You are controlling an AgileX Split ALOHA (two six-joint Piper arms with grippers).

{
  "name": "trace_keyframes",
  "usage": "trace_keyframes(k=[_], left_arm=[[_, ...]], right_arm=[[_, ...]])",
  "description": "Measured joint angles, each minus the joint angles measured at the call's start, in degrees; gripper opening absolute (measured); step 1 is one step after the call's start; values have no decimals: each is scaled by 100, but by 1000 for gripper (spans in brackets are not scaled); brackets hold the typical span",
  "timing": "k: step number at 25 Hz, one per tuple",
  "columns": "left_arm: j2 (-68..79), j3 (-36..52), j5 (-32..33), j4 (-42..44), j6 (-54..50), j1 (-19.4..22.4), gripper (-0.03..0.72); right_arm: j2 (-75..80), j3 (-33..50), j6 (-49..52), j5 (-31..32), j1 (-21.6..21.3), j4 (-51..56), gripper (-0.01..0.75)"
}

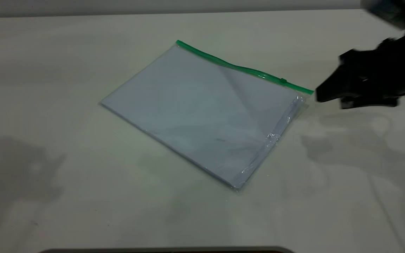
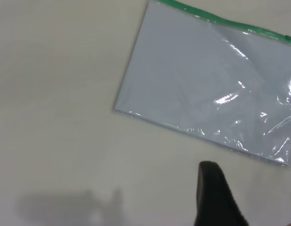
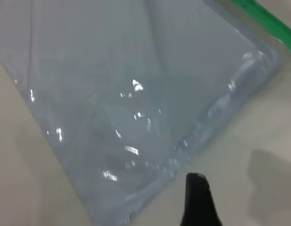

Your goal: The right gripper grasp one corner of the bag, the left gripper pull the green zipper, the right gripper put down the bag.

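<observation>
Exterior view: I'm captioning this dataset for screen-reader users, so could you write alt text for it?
A clear plastic bag of pale sheets lies flat and angled on a pale table, its green zipper along the far edge with the slider near the right end. The right gripper, black, hovers just off the bag's right corner, not touching it; the left gripper is out of view.

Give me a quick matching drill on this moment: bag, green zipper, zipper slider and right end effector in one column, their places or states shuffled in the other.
Things:
1. bag
2. green zipper
3. slider tab
4. right end effector

Places or states:
A. runs along the bag's far long edge
B. lies flat on the table, ungrasped
C. in the air just off the bag's right corner, touching nothing
D. sits near the zipper's right end

Pairs: 1-B, 2-A, 3-D, 4-C
</observation>
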Motion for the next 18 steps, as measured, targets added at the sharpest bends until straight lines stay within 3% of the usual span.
trace_keyframes(k=[6,18], left_arm=[[22,0,-17,-11,-1,0,459],[28,0,-33,-11,9,0,459]], right_arm=[[1150,-1004,-235,333,-42,10,547],[2273,-2020,-548,968,-152,-119,548]])
